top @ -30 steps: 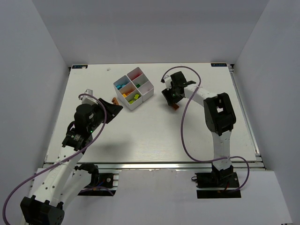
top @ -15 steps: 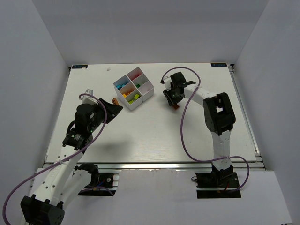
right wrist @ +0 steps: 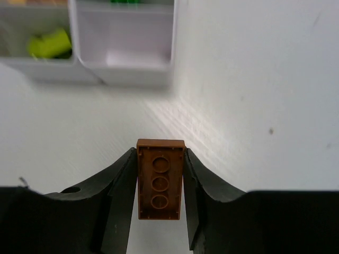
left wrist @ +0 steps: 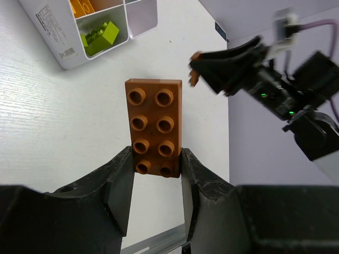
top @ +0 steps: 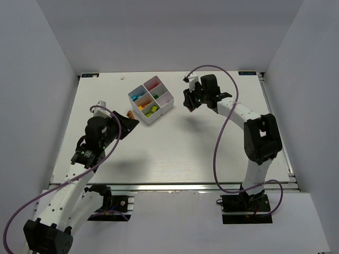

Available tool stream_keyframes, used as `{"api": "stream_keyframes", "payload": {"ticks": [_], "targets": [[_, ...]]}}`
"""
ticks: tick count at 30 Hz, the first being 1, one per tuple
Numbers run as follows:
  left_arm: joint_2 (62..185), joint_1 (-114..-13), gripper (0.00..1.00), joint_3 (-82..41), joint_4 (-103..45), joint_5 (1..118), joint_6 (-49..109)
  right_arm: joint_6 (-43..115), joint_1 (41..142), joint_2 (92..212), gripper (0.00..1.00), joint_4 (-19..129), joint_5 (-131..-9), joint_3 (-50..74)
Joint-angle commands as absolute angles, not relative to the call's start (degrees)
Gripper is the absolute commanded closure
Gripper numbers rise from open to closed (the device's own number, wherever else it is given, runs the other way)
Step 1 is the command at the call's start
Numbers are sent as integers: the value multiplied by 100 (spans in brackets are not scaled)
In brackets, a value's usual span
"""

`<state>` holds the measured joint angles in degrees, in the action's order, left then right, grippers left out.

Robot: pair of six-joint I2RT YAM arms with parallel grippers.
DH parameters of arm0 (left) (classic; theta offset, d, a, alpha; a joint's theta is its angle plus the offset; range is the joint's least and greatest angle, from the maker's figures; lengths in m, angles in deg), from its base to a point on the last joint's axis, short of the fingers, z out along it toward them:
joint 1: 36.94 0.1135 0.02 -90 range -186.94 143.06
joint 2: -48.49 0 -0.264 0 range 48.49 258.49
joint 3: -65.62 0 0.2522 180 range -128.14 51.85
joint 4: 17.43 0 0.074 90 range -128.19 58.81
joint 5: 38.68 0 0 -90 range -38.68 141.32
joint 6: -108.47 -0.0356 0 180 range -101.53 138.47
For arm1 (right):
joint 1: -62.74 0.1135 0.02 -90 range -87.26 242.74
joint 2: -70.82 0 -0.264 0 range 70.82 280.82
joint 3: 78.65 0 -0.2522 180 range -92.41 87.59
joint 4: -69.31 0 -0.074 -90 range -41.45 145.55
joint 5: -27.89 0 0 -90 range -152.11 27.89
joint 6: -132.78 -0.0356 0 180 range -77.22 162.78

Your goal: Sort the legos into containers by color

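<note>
1. We see the white tray (left wrist: 53,38) on the table (top: 159,153), near the middle of its far edge. It holds coloured bricks, with green bricks (left wrist: 98,36) in its nearest corner compartment.
2. Our left gripper (left wrist: 155,161) hangs between the tray and the table's left edge, clamped on one end of a studded brown brick (left wrist: 154,119).
3. Our right gripper (right wrist: 160,154) hangs just right of the tray, toward the far edge. It pinches a second brown brick (right wrist: 160,182), whose hollow underside shows.
4. Both grippers stand apart from the tray, whose outer walls face them. A purple cable (top: 217,153) loops beside the right arm.
</note>
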<state>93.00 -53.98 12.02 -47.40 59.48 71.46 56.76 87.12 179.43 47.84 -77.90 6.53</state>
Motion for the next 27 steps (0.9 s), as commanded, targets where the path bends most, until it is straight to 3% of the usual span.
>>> {"api": "stream_keyframes", "payload": {"ticks": [1, 6, 20, 27], "targets": [[9323, -5382, 100, 1011, -4771, 5914, 7093, 5020, 8700, 17541, 99, 6563, -8407, 883], [9305, -5382, 100, 1011, -4754, 5879, 7155, 4376, 8874, 17873, 100, 7917, -8751, 867], [9287, -5382, 100, 984, -5009, 5738, 7164, 4322, 9350, 18973, 98, 9518, -8223, 225], [9366, -5382, 100, 1002, -4974, 5738, 7164, 4322, 9359, 19385, 88, 9694, -8206, 67]]}}
